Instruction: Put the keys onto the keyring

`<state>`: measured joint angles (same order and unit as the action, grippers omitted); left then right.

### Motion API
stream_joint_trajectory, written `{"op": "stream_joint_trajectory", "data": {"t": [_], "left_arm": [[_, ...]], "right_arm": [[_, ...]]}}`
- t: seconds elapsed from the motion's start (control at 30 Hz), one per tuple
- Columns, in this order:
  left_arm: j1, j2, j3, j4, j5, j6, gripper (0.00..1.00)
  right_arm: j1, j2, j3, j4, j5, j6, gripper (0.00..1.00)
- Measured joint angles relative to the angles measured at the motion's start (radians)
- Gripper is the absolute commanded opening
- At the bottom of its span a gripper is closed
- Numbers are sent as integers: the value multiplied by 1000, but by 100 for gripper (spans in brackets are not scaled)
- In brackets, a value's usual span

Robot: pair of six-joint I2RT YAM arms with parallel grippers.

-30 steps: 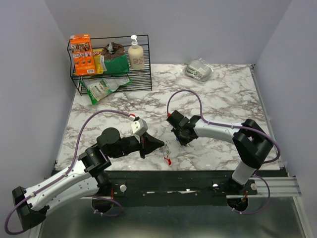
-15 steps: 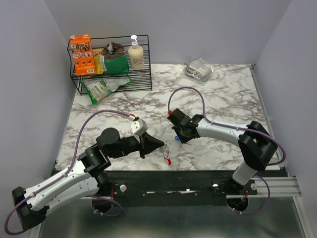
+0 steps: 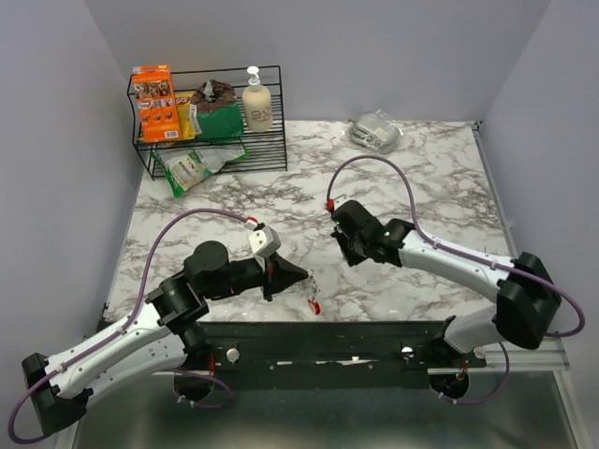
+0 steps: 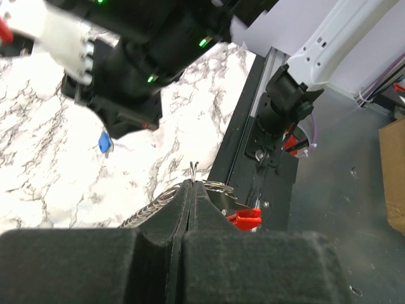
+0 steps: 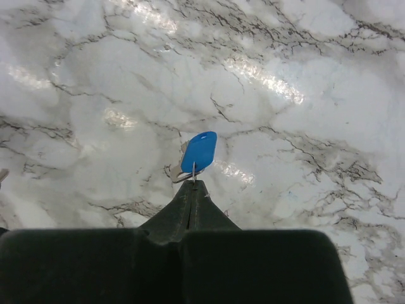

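Marble table [image 3: 421,187] | left gripper [image 4: 193,185]: fingers pressed together, pinching keyring [image 4: 218,193] near front edge; red clip [image 4: 245,219] dangles | right gripper [image 5: 193,185]: tips nipping blue key [image 5: 199,152] | step: key secured, likely; next: carry across, thread onto ring; needs fine alignment

- Top view: high and behind, looking down on the whole bench [image 3: 449,187] from afar.
- Left wrist: close behind the left hand [image 4: 192,185], facing the right arm [image 4: 145,50] and the bench edge.
- Right wrist: close above the right hand [image 5: 192,185], facing down at the bench; both wrist views share the blue key [image 5: 199,152].
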<state>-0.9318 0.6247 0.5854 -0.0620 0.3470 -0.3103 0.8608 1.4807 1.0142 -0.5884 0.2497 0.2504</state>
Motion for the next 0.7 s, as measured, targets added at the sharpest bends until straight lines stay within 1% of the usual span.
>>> {"op": "stream_joint_trajectory", "data": {"t": [0.17, 0.3, 0.53, 0.7], "left_arm": [[0, -8, 15, -53, -3, 22, 0], [0, -19, 34, -89, -10, 41, 0], [0, -28, 43, -116, -8, 66, 0], [0, -26, 55, -133, 19, 82, 0]], "right_arm": [[2, -158, -56, 57, -61, -61, 0], [2, -246, -76, 101, -128, -115, 0], [2, -377, -92, 154, -311, -236, 0], [2, -467, -102, 193, -439, -313, 0]]}}
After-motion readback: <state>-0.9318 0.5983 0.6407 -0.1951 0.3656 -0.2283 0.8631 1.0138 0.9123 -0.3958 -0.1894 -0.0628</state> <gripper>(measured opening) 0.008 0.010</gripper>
